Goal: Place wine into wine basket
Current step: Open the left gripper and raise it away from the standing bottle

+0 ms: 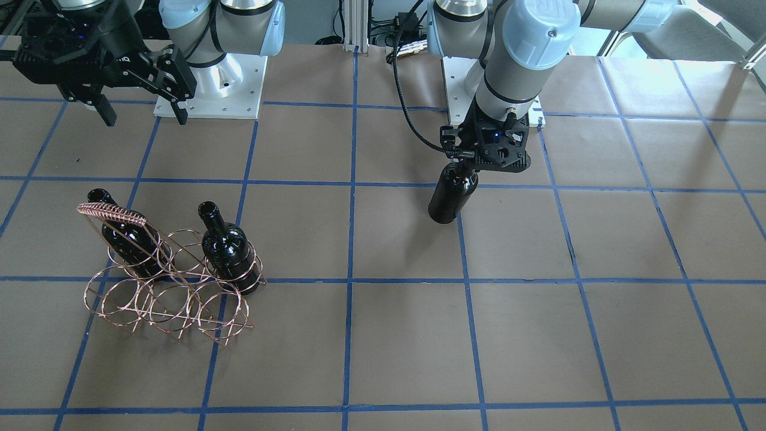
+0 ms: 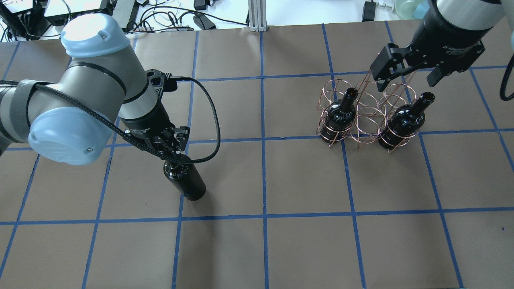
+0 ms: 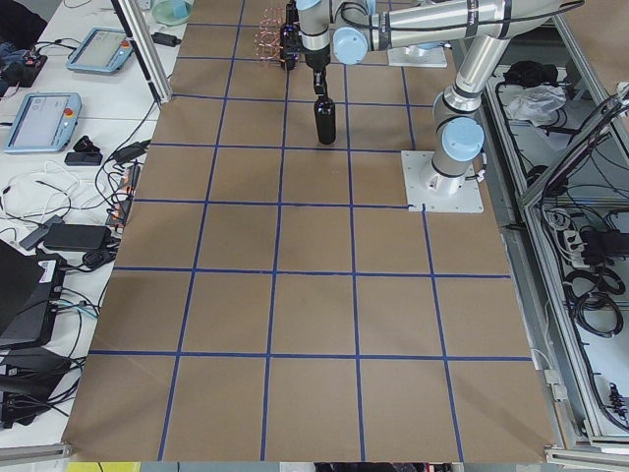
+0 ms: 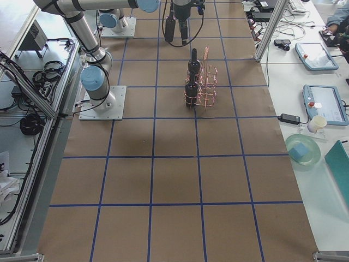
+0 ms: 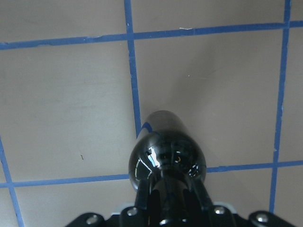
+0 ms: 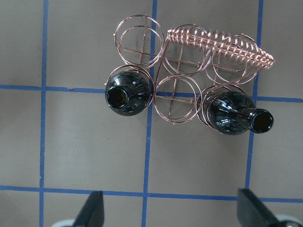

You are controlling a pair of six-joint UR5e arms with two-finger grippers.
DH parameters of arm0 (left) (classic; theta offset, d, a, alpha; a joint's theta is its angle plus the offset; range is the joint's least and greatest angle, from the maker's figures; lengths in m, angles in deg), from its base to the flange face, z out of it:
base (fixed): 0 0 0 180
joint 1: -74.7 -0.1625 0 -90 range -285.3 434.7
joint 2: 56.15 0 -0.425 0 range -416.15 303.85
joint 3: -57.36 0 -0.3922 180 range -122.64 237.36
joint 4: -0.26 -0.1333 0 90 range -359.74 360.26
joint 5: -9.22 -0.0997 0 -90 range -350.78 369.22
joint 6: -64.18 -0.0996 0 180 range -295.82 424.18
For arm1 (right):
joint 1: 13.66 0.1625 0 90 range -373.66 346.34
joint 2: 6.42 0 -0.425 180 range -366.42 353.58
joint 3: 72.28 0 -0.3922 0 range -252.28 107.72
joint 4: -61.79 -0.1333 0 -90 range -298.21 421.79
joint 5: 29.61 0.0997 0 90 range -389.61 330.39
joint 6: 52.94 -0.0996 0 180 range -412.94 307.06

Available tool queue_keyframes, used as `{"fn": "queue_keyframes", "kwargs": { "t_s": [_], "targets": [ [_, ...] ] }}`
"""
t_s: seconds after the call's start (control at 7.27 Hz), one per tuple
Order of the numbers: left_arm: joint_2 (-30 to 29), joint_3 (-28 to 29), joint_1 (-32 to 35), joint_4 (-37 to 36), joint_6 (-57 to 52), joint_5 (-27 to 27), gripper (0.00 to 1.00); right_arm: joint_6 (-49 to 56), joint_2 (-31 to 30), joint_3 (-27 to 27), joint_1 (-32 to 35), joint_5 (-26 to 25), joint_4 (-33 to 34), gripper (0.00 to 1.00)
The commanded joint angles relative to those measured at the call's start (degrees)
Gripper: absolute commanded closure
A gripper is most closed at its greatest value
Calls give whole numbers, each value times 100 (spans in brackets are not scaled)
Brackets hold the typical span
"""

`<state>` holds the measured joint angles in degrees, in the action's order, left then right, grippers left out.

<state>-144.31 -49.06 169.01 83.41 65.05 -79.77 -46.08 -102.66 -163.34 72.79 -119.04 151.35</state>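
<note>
front-facing view: table (image 1: 407, 335), a brown sheet with a blue tape grid. wine bottle (image 1: 452, 200), glossy black, right of centre, well apart from the basket (image 1: 111, 211) at lower left. left gripper (image 1: 470, 169) comes down from above, pinching the wine bottle by its neck. two other bottles (image 1: 230, 251) stand in the basket's rings. right gripper (image 1: 143, 111), upper left, fingers spread, holding nothing.

overhead view: wine bottle (image 2: 186, 182) left of centre, its neck hidden in the left gripper; cannot tell whether its base touches the table. basket at upper right, the two other bottles in the end rings of the row nearer the bottom of the frame. right gripper above the basket, spread, apart from it.

left side view: wine bottle (image 3: 324, 118) upright at top centre under the left gripper.

right side view: basket (image 4: 206, 82) at upper centre, slanted handle, bottles on its left side.

left wrist view: wine bottle (image 5: 165, 156) at lower centre, seen from above, neck clamped between the fingers.

right wrist view: basket in the upper half, six rings in two rows; bottles in the lower-left and lower-right rings; fingertips (image 6: 92, 213) at the bottom edge, wide apart.
</note>
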Motion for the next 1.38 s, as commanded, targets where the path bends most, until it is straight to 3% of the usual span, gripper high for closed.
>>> {"fn": "queue_keyframes", "kwargs": {
  "t_s": [0.0, 0.28, 0.41, 0.55, 0.83, 0.96, 1.24],
  "targets": [
    [-70, -28, 9, 17, 10, 22, 100, 0, 0, -9, 4, 4, -1, 0],
    [-44, -28, 9, 43, 10, 22, 100, 0, 0, -9, -5, -5, -1, 0],
    [-44, -28, 9, 87, 10, 22, 41, 0, 0, -9, -5, -5, -1, 0],
    [-44, -10, 9, 87, 10, 13, 2, 0, 0, -9, -5, -5, -1, 0],
    [-8, 374, 9, 183, 359, 56, 0, 0, 0, -9, -5, -5, -1, 0],
    [-43, 890, -34, 611, 370, 48, 0, 0, 0, -17, -5, 4, -1, 0],
    [-192, 1648, -210, 677, 283, 56, 0, -88, -26, -35, 12, 48, 86, 0]
  ]
}}
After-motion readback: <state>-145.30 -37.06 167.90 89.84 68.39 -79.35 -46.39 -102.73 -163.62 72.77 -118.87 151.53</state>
